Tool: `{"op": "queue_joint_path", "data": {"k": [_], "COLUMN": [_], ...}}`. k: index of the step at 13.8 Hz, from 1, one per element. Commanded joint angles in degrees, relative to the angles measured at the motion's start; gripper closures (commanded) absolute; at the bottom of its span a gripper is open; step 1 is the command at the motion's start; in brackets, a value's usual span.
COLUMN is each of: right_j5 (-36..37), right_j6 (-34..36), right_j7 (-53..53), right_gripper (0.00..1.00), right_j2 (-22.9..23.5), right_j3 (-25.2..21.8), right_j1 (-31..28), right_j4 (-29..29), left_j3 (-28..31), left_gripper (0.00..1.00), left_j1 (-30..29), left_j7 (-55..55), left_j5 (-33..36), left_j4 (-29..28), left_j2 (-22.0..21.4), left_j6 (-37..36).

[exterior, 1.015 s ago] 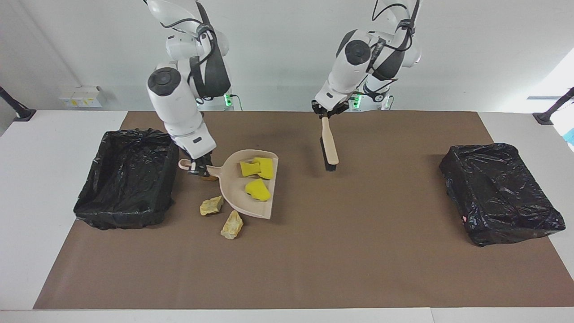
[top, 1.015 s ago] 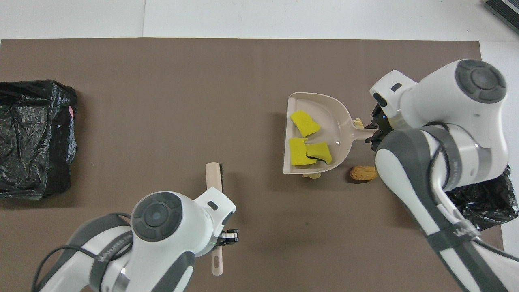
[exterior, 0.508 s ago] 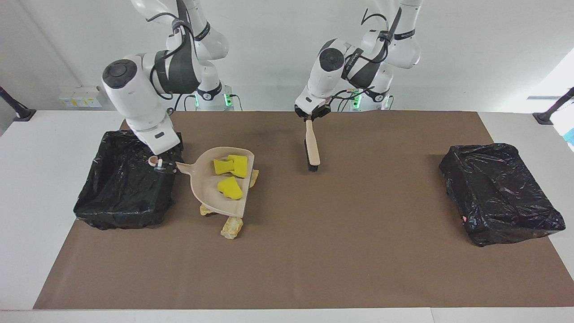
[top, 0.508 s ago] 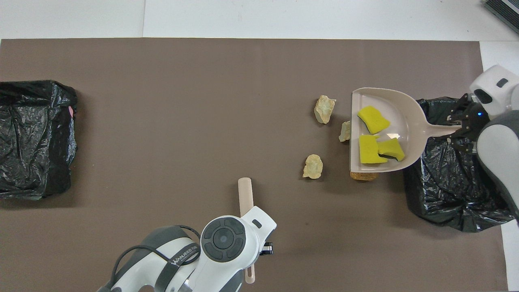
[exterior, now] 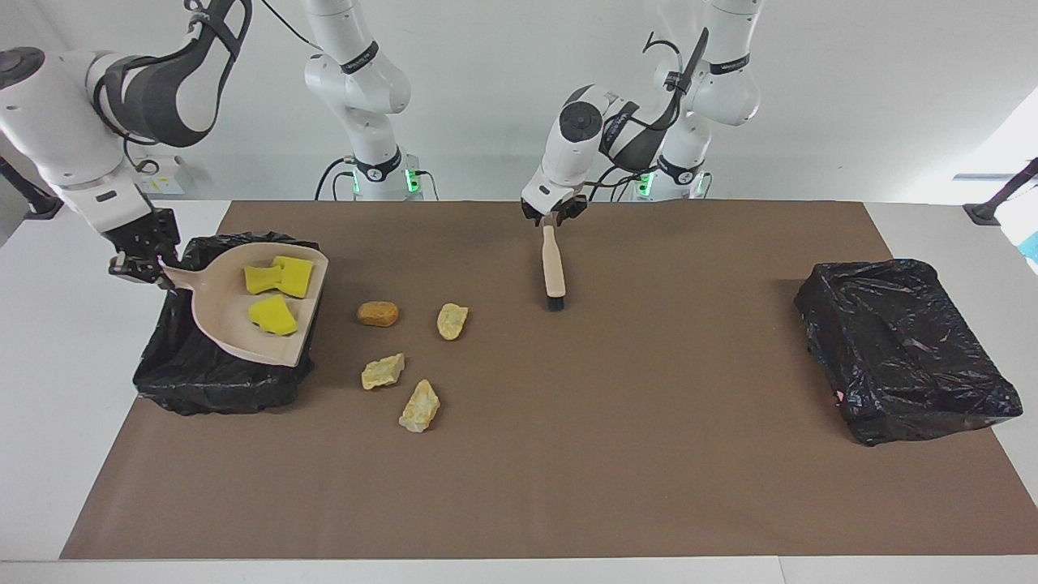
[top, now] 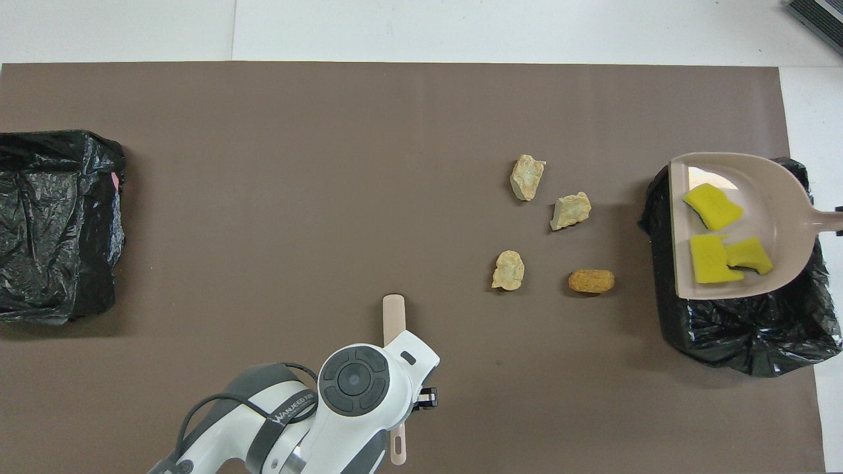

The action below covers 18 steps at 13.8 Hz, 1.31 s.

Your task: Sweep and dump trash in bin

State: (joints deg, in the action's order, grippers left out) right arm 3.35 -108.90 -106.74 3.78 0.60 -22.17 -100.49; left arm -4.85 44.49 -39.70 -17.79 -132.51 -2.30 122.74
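Trash is half done: three yellow sponge chunks (exterior: 273, 296) ride in the beige plastic dustpan (exterior: 223, 324), which the right gripper (exterior: 138, 261) grips over the black-bagged bin (exterior: 207, 385). Four tan bread lumps (exterior: 405, 349) wait on the mat. The left gripper (exterior: 553, 216) is at the beige brush (exterior: 554, 272); how tightly it grips it, if at all, I cannot tell.

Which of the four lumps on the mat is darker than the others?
The orange-brown lump, smooth and rounded, the one closest to the bin under the dustpan. The other three are pale tan and jagged.

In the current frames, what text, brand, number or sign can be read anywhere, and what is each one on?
"WANJEED", with further letters cut off: on the dark band of the left arm, overhead view.
Small lettering on the band of the right arm's upright link, facing view: too small to read.
Yellow-marked white boxes on the wall: markings unreadable.
Nothing legible on the dustpan, brush or bin bags.
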Motion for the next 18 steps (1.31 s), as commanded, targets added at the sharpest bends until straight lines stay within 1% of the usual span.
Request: {"op": "queue_joint_path", "data": {"k": [1,2,4,6,8,9,11,12,14,16,18], "right_j5": [7.2,10.3,16.0,21.9,29.1,32.5,36.9,38.0,39.5,40.9,40.9], "right_j6": [1.3,1.3,1.2,0.5,0.5,0.4,1.1,1.5,2.5,2.8,3.9], "right_j7": [-1.4,-1.3,-0.7,1.8,9.3,12.5,15.9,16.2,16.2,16.1,16.1], "right_gripper": [1.00,1.00,1.00,1.00,1.00,1.00,1.00,1.00,1.00,1.00,1.00], "right_j2": [-1.8,-2.1,-2.4,-2.8,-4.0,-5.0,-5.3,-5.2,-5.3,-5.8,-6.0], "right_j3": [0.5,0.5,0.5,0.9,1.2,1.2,1.2,1.1,1.2,1.3,1.4], "right_j1": [-2.8,-3.3,-3.6,-2.9,0.1,1.8,4.5,5.2,5.5,5.4,5.4], "right_j4": [0.2,0.1,-0.3,-1.2,-3.8,-5.1,-5.8,-5.6,-5.2,-5.0,-5.0], "left_j3": [0.5,0.6,0.5,0.5,0.5,0.5,0.5,0.6,0.5,0.6,0.5], "left_gripper": [0.00,0.00,0.00,0.00,0.00,0.00,0.00,0.00,0.00,0.00,0.00], "left_j1": [-3.0,-4.4,-11.8,-18.2,-27.4,-30.8,-36.7,-38.9,-43.3,-45.0,-45.0], "left_j7": [-0.2,-0.1,0.8,5.1,16.2,21.4,28.9,32.2,39.3,40.8,40.8], "left_j5": [0.9,2.7,7.5,9.6,9.7,9.7,9.8,10.8,12.2,13.2,14.6], "left_j4": [1.5,2.2,5.0,7.3,8.2,8.5,10.2,12.8,20.1,25.5,31.8], "left_j2": [-0.6,-0.9,-1.3,-1.3,-1.3,-1.3,-1.3,-1.1,-0.8,-1.4,-2.1], "left_j6": [-0.6,-0.7,-0.8,-1.0,-1.0,-1.0,-2.3,-5.6,-15.2,-22.2,-30.4]}}
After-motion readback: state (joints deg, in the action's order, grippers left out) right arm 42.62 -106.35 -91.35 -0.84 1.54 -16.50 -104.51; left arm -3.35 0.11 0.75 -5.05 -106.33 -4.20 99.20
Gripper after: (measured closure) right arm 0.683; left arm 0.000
